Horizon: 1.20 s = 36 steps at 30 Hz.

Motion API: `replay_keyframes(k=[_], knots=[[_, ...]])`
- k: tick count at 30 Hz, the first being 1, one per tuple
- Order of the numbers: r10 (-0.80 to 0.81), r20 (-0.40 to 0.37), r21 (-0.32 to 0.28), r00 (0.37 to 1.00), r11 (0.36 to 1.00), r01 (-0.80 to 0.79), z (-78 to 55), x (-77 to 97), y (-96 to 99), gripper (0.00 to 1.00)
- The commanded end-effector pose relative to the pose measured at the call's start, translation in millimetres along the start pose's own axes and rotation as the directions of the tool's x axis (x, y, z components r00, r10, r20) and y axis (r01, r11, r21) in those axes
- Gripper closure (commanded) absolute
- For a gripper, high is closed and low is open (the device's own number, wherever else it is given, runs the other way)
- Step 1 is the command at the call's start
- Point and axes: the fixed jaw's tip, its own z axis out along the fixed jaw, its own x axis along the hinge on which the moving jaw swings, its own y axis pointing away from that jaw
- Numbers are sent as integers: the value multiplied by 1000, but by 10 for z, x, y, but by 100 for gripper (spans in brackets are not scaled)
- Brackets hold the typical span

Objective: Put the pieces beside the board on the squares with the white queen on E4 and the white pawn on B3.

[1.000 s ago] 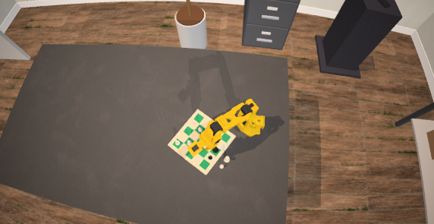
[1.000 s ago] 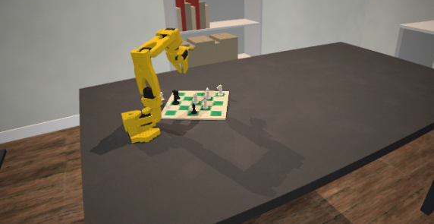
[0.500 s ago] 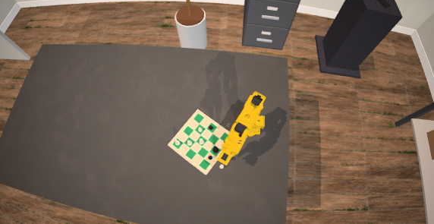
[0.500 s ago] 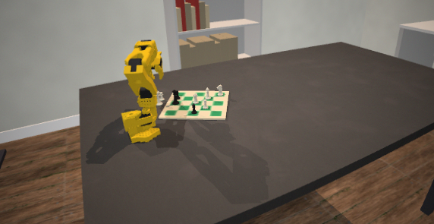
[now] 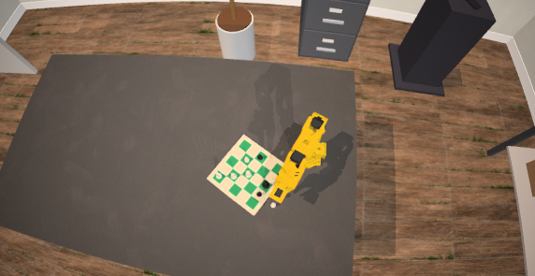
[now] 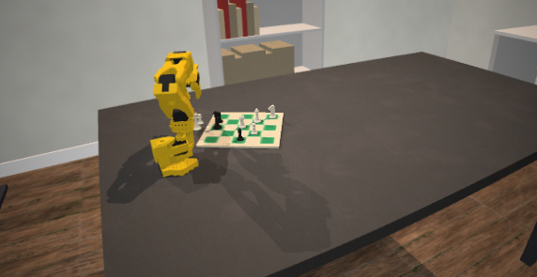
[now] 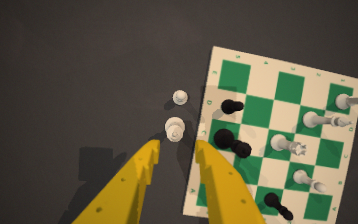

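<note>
The white queen [image 7: 174,128] [image 6: 197,123] stands upright beside the board [image 7: 251,60] [image 5: 253,212] [image 6: 253,145], off its 5 edge. The white pawn [image 7: 180,97] [image 5: 273,205] stands near it, level with row D. My gripper [image 7: 178,144] [image 6: 199,96] is above the table with its fingers a little apart and nothing between them. The queen appears just beyond the gap between the tips; the pawn lies farther out. E4 [image 7: 264,82] and B3 [image 7: 276,172] are bare cream squares. In the top view the arm hides the queen and fingers.
Black pieces stand on D5 [image 7: 226,106], C5 [image 7: 224,138] and A3 [image 7: 271,199]. White pieces stand on E1 [image 7: 342,101], D2 [image 7: 310,119], C3 [image 7: 278,142] and B2 [image 7: 300,176]. The tall C5 piece is near the right finger.
</note>
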Motion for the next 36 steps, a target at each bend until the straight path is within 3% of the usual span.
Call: replay_keyframes(k=[1,18,36], knots=[[-6,4,-9,1000,1000,6,25,36,29,88],[-8,4,-10,1000,1000,8,59,60,33,88],[-8,4,-10,1000,1000,8,344,224,33,88]])
